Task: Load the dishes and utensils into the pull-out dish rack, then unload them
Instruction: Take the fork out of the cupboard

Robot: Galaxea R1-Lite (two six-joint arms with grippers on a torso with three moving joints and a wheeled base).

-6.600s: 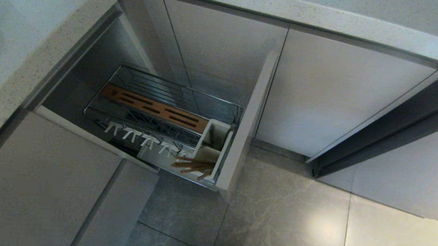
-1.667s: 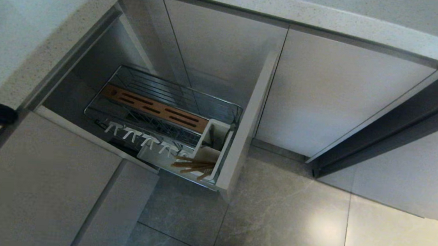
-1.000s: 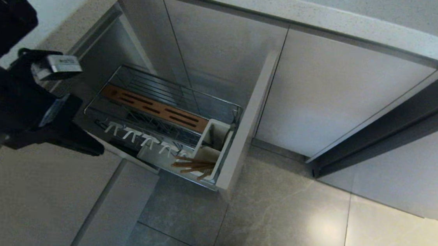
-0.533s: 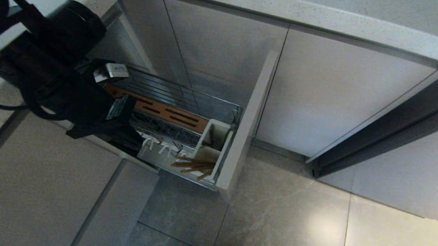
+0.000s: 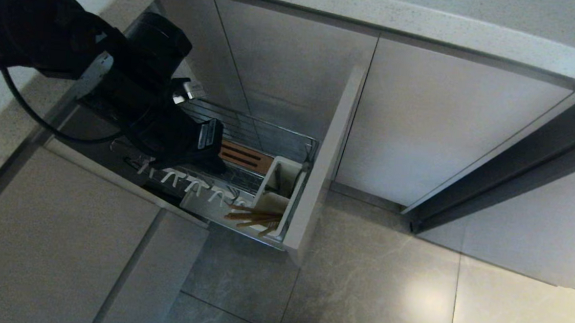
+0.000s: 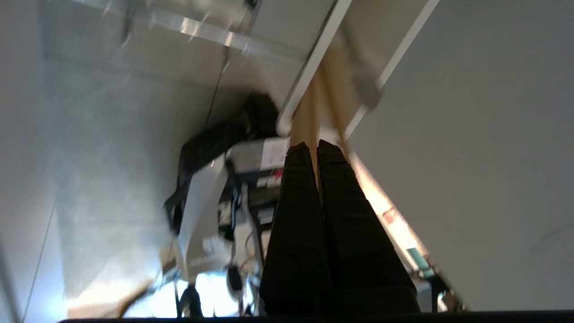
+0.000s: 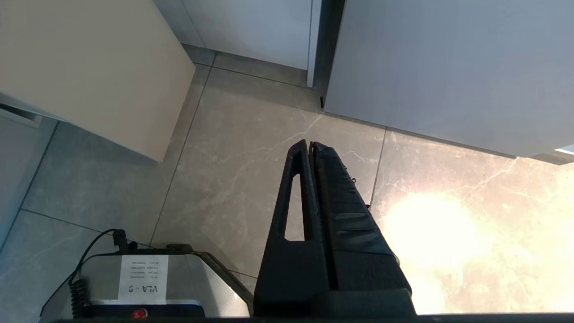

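The pull-out dish rack stands drawn out of the cabinet, its beige front panel towards the floor. Light-brown chopsticks lie across the near end of its white caddy. My left gripper is shut and empty. It hangs over the middle of the rack, above the wooden strip and the white pegs, well short of the chopsticks. In the left wrist view its fingertips press together with nothing between them. The dishes are out of view. My right gripper is shut and parked over the floor.
Closed beige cabinet doors flank the rack, under a speckled countertop. Grey tiled floor lies in front. My own base sits low beside the right gripper, and the rack's front panel shows in the right wrist view.
My left arm has swung in from the far left and now reaches over the rack, covering the left part of the wooden strip. Its gripper stayed shut. The chopsticks have not moved.
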